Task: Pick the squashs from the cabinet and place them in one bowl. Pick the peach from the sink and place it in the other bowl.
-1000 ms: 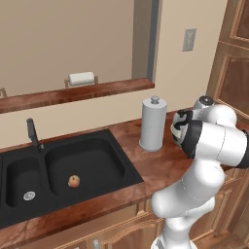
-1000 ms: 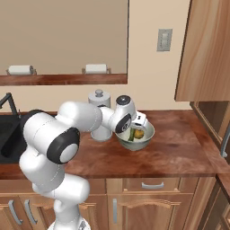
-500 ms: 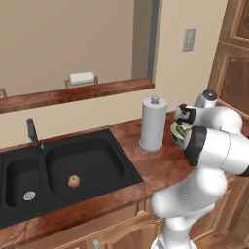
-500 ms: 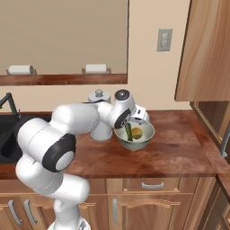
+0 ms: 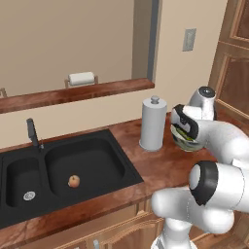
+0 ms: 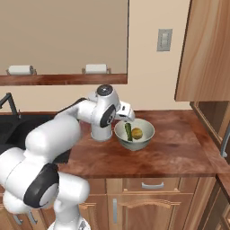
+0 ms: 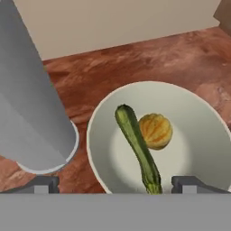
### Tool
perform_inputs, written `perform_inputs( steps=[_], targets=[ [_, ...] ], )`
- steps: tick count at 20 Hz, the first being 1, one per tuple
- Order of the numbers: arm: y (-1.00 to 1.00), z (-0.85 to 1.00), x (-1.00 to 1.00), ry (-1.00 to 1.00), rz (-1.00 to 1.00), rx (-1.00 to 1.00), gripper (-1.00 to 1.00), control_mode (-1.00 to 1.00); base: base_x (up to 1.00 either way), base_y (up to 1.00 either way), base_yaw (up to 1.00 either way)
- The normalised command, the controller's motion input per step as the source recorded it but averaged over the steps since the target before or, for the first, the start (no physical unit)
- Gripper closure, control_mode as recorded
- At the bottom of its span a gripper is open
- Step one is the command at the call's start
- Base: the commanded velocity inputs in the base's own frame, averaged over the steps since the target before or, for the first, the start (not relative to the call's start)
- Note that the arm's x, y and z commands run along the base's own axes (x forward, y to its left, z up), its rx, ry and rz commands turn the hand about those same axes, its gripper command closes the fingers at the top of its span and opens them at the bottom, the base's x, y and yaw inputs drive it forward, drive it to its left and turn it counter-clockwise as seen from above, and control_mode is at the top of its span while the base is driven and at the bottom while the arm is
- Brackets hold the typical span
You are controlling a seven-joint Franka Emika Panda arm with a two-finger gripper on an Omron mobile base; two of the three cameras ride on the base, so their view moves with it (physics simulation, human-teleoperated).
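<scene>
Landmark: paper towel roll (image 6: 101,130) on the worktop (image 6: 179,152). Bowl (image 6: 146,137) just right of the roll, on the worktop, near but apart. In the bowl: long squash (image 7: 137,146) on the roll side, round squash (image 7: 155,131) touching it on the far side. Sink (image 5: 97,160) left of the roll, set into the worktop; peach (image 5: 74,181) in its larger basin; faucet (image 5: 32,133) behind the sink.
</scene>
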Motion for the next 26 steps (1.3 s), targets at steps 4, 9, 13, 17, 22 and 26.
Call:
perform_inputs(
  steps=[4, 9, 13, 17, 22, 26],
  targets=[
    [0.76, 0.21, -0.74, -0.01, 0.09, 0.0, -1.0, -1.0, 0.0, 0.0, 0.0],
    [0.59, 0.22, -0.65, -0.04, 0.1, 0.0, -1.0, -1.0, 0.0, 0.0, 0.0],
    [0.11, 0.16, -0.45, -0.06, 0.08, 0.0, -1.0, -1.0, 0.0, 0.0, 0.0],
    [0.15, 0.17, -0.43, -0.01, 0.1, 0.0, -1.0, -1.0, 0.0, 0.0, 0.0],
    [0.51, 0.15, -0.14, 0.03, 0.08, 0.0, -1.0, -1.0, 0.0, 0.0, 0.0],
    [0.49, 0.16, -0.04, 0.04, 0.04, 0.0, -1.0, -1.0, 0.0, 0.0, 0.0]
  ],
)
